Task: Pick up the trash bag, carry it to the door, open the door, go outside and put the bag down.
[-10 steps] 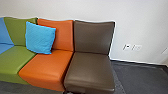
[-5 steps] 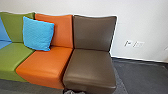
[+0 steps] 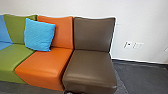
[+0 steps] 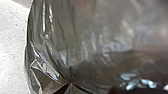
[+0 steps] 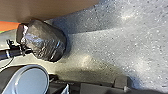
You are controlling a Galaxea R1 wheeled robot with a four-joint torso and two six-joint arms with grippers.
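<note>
While you face twelve o'clock, the white wall (image 3: 140, 22) spans your view behind everything, with the dark grey floor (image 3: 142, 77) reaching out to two o'clock. Against that wall you have a row of joined seats: the brown seat (image 3: 91, 67) at twelve, the orange seat (image 3: 46, 65) at eleven, then the green seat (image 3: 12, 62) and the blue seat (image 3: 3, 31) toward ten. Your trash bag (image 5: 50, 41), dark, glossy and creased, is low and close in front of you, between eleven and twelve, near the brown seat; you can't tell whether its underside meets the floor. The bright blue cushion (image 3: 40, 35) leans at eleven, across where the green and orange seats meet. Your left gripper (image 5: 27, 52) is right up at the bag, whose folds loom large in the left wrist view, but you can't tell whether the claw is wide or narrow, or whether it grips the plastic. You can't tell the right gripper's state either. Smallest for you are two pale wall plates (image 3: 137, 45), side by side at one o'clock.
</note>
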